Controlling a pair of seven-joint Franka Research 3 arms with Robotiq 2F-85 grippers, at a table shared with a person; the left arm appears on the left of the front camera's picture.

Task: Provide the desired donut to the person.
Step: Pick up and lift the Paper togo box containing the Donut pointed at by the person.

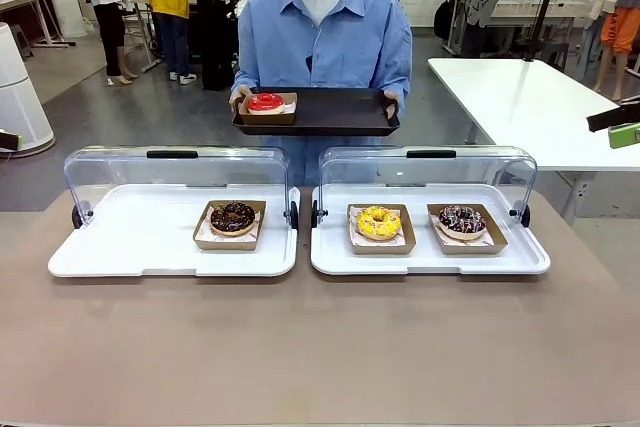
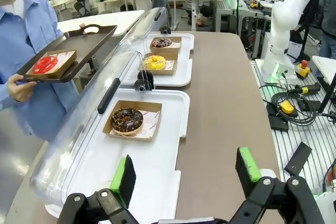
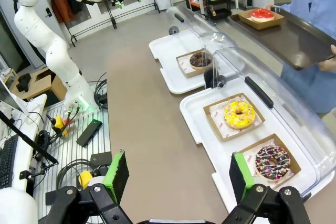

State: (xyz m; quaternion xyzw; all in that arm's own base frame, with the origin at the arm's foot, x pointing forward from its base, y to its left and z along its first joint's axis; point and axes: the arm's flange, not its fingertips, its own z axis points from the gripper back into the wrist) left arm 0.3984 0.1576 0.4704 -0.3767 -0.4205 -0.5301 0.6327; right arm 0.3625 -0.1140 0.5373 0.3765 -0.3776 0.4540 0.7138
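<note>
evidently, with your left gripper (image 2: 185, 170) and right gripper (image 3: 178, 174) open and empty, the lids (image 1: 120, 169) stood raised so you could reach the chocolate donut (image 1: 233, 216), yellow donut (image 1: 378, 222) or sprinkled donut (image 1: 461, 219), and the person (image 1: 320, 37) held a black tray (image 1: 340, 112), bearing a red donut (image 1: 265, 102), ready to receive one.

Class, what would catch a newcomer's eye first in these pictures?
The person at the table's far side holds a black tray carrying a red donut. Nearer, the left white tray holds a chocolate donut; the right white tray a yellow donut and a sprinkled donut.
</note>
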